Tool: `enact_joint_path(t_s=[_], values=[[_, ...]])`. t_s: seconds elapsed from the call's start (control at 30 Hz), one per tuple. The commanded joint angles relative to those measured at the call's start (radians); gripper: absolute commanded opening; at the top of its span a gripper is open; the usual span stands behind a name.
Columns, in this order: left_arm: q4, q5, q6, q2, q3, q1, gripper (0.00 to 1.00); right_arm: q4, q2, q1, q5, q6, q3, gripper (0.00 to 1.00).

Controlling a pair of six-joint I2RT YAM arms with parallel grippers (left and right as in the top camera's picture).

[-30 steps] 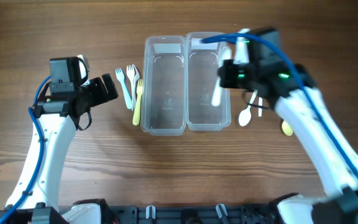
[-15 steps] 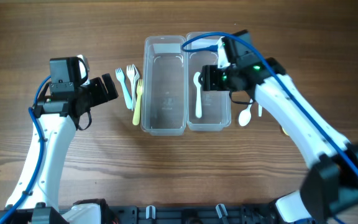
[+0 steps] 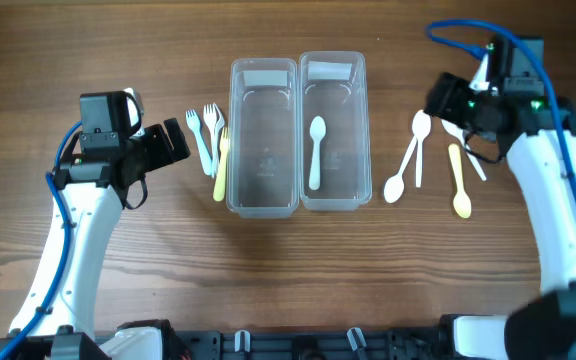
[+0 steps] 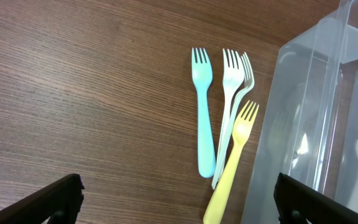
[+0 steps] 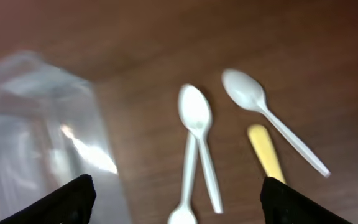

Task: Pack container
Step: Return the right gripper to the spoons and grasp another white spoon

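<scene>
— Clear plastic, both of them: left box [image 3: 264, 137] and right box [image 3: 333, 130], side by side mid-table [image 3: 288, 260], long walls touching

— Anything packed?

— One white spoon [image 3: 316, 150], flat on the floor of the right box, bowl towards the far end

— The forks?

— On the wood just left of the left box. A blue fork [image 4: 202, 118] sits furthest out, then two white forks [image 4: 232, 87] overlapping, then a yellow fork [image 4: 236, 158] just beside the box wall. All tines point to the far side

— Other spoons?

— Right of the boxes. A crossed pair [image 5: 195, 112] of white ones lies nearest the right box. A yellow spoon [image 5: 265, 151] lies beyond them, with a lone spoon [image 5: 244, 90], white, angled beside it

— Left gripper [image 3: 176, 143]?

— Over bare wood left of the forks, apart from them. Its fingers [image 4: 48, 199] sit at the two edges of the wrist view, jaws wide apart, nothing between

— Right gripper [image 3: 440, 100]?

— Above the loose spoons, well clear of the right box. The wrist view is blurred, yet the jaws plainly stand apart and hold nothing
</scene>
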Motion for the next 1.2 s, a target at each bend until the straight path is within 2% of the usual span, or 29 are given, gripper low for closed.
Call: enact_joint_path(t_s=[0.0, 0.1, 0.3, 0.6, 0.63, 0.7, 0.73, 1.17], values=[[0.003, -0.013, 0.019, 0.004, 0.021, -0.005, 1.0, -0.011, 0.121, -0.005, -0.077, -0.047, -0.027, 0.78], [0.003, -0.013, 0.019, 0.004, 0.021, -0.005, 1.0, -0.009, 0.208, 0.005, -0.077, -0.084, -0.027, 0.69], [0.002, -0.013, 0.019, 0.003, 0.021, -0.005, 1.0, -0.012, 0.373, 0.005, -0.036, -0.129, -0.027, 0.57], [0.004, -0.013, 0.019, 0.003, 0.021, -0.005, 1.0, -0.004, 0.454, 0.005, 0.016, -0.127, -0.027, 0.48], [0.003, -0.013, 0.019, 0.003, 0.021, -0.005, 1.0, -0.004, 0.456, 0.005, 0.022, -0.127, -0.027, 0.45], [0.003, -0.013, 0.019, 0.003, 0.021, -0.005, 1.0, -0.004, 0.458, 0.005, 0.039, -0.127, -0.027, 0.32], [0.004, -0.013, 0.019, 0.003, 0.021, -0.005, 1.0, -0.005, 0.459, 0.005, 0.039, -0.127, -0.027, 0.29], [0.004, -0.013, 0.019, 0.003, 0.021, -0.005, 1.0, 0.006, 0.459, 0.005, 0.084, -0.153, -0.027, 0.35]])
